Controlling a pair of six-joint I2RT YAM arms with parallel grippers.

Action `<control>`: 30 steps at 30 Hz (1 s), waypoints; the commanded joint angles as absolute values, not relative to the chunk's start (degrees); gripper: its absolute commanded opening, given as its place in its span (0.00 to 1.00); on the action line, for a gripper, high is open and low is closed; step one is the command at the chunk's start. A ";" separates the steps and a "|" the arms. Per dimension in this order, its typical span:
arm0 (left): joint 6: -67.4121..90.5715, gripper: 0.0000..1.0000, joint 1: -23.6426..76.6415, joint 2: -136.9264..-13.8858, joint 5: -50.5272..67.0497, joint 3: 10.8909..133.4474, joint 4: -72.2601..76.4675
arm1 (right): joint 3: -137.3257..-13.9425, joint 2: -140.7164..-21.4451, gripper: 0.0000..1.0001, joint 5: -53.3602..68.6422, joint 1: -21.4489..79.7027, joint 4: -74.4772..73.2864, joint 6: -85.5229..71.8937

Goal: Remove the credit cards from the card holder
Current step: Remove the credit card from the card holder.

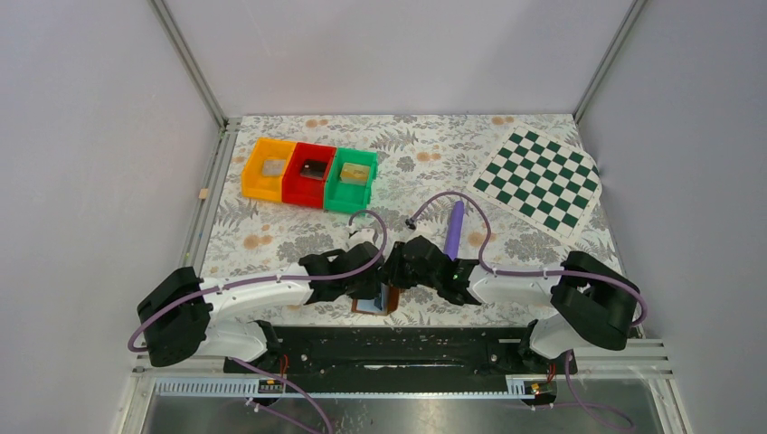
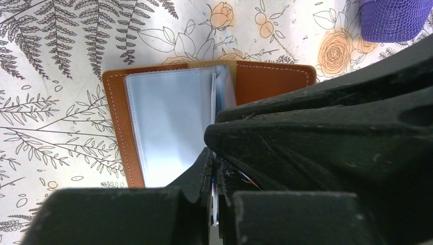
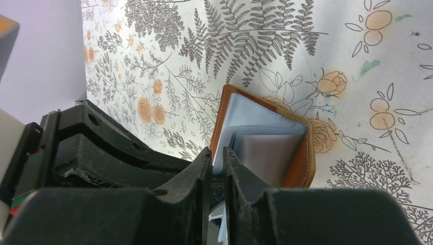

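The card holder (image 1: pixel 373 306) lies open on the floral table at the near edge, brown outside with pale blue-grey panels (image 2: pixel 168 122). My left gripper (image 2: pixel 213 158) is over its spine, shut on the thin edge of a pale inner sleeve page. My right gripper (image 3: pixel 217 153) comes from the other side, its jaws nearly together on a pale inner panel of the card holder (image 3: pixel 265 148). In the top view the left gripper (image 1: pixel 364 286) and right gripper (image 1: pixel 398 271) meet above the holder and hide most of it.
Orange (image 1: pixel 267 169), red (image 1: pixel 310 174) and green (image 1: pixel 351 179) bins stand in a row at the back left, each with a flat item inside. A purple stick (image 1: pixel 454 229) lies just beyond the right gripper. A checkered board (image 1: pixel 540 181) sits at the back right.
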State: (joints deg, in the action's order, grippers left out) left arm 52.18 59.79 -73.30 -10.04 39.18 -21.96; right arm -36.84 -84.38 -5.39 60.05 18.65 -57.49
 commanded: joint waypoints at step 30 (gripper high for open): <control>59.24 0.17 58.61 -67.67 -14.05 28.90 -19.30 | -30.49 -82.62 0.28 -0.43 58.92 17.65 -44.67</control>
